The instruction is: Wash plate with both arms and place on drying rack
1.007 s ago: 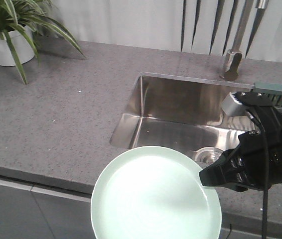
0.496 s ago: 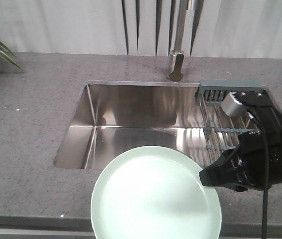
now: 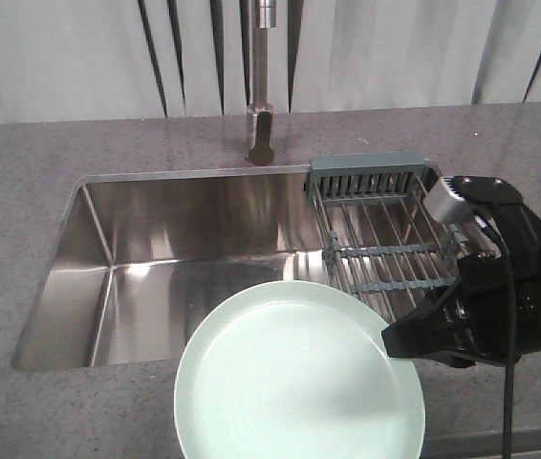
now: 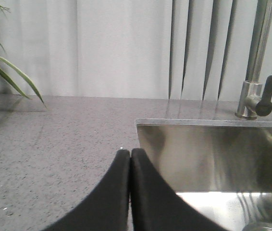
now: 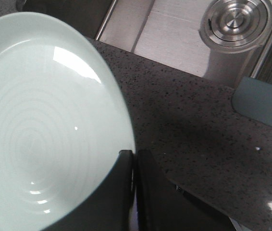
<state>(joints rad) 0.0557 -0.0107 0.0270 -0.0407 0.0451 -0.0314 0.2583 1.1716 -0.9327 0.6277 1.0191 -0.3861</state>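
My right jaws are clamped on the rim of the plate (image 3: 299, 382), holding it tilted over the worktop's (image 3: 22, 153) front edge before the sink (image 3: 204, 220), drying rack (image 3: 376, 229) just behind, while my left jaws sit pressed together, empty.

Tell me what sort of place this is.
Most likely a kitchen: a stainless steel sink set into a grey speckled countertop, a tall metal faucet behind it, and a wire drying rack over the sink's right end. The right tool holds a pale green plate.
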